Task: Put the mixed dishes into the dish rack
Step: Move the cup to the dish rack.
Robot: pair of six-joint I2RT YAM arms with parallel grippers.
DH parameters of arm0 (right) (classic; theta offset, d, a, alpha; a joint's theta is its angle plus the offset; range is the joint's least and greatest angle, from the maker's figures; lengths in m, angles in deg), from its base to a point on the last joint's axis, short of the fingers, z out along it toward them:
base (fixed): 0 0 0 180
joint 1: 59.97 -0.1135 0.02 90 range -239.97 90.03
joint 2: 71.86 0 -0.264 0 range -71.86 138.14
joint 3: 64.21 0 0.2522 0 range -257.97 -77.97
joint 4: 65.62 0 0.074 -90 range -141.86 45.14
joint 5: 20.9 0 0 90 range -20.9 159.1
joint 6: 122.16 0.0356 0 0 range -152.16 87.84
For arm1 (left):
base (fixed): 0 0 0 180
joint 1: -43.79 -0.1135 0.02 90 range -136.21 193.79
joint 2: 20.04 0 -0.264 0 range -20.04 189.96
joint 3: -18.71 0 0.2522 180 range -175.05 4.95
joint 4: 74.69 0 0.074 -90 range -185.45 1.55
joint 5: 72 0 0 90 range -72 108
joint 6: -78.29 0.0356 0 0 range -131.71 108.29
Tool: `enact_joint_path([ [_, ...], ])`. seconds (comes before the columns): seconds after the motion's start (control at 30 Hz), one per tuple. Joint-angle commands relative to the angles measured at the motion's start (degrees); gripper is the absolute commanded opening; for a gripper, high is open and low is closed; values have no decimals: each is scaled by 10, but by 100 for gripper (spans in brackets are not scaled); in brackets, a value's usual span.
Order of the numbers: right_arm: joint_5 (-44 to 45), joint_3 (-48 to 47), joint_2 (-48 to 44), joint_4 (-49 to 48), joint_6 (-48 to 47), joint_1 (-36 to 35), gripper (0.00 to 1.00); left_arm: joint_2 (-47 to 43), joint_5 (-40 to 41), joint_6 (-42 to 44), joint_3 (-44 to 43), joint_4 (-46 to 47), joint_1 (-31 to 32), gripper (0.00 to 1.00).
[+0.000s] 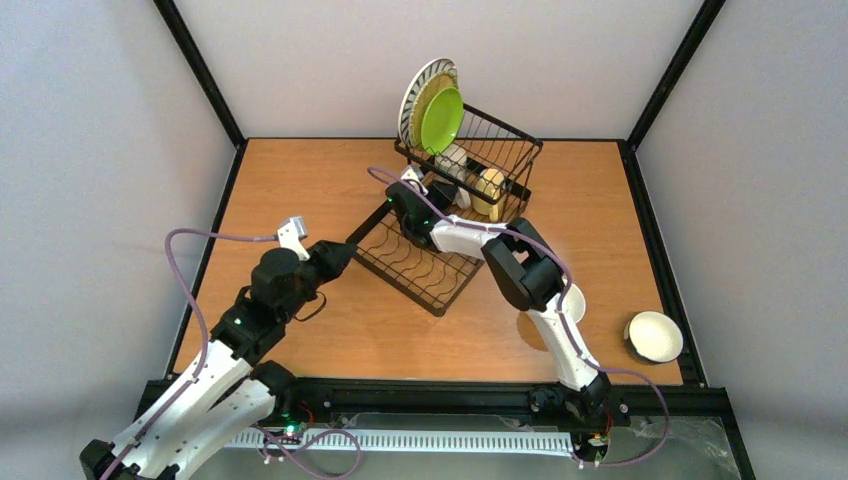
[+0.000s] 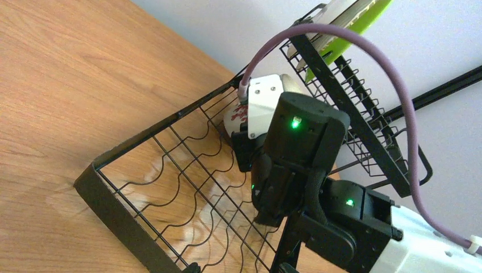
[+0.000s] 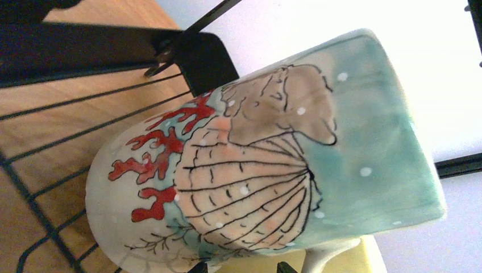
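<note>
One pale mug (image 3: 256, 159) (coral and shell painted) is in the dish rack, the right gripper (image 1: 411, 183) open beside it; left gripper (image 1: 345, 256), cannot tell whether spread.

This looks like a robot test lab. I stand in a small booth with plain white walls (image 1: 500, 60) and black frame bars (image 1: 200, 70). My left arm (image 1: 200, 390) and my right arm (image 1: 560, 340) are bolted at the near edge of a wooden table (image 1: 300, 180). Purple cables (image 1: 215, 237) run along them, and little green lights (image 2: 294, 121) glow.
</note>
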Motion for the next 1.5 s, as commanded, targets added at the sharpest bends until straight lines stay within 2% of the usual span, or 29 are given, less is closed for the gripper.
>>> enact_joint_path([
  [0.0,-7,-37,33,4,13,11,70,7,-3,0,0,-5,4,78],
  [0.27,-15,-89,72,34,33,21,70,11,-1,8,-8,-10,4,77],
  [0.53,-23,-106,76,43,50,34,70,27,-2,11,-13,-7,4,78],
  [0.63,-24,-112,75,75,67,34,70,29,-2,9,-14,-7,4,78],
  [1.1,-25,-93,12,161,151,-31,73,17,2,-5,-19,-28,4,78],
  [1.27,-24,-97,-14,234,213,-62,75,16,14,5,-31,-51,4,78],
  [1.47,-28,-88,-95,399,370,-104,76,7,23,5,-44,-75,4,78],
])
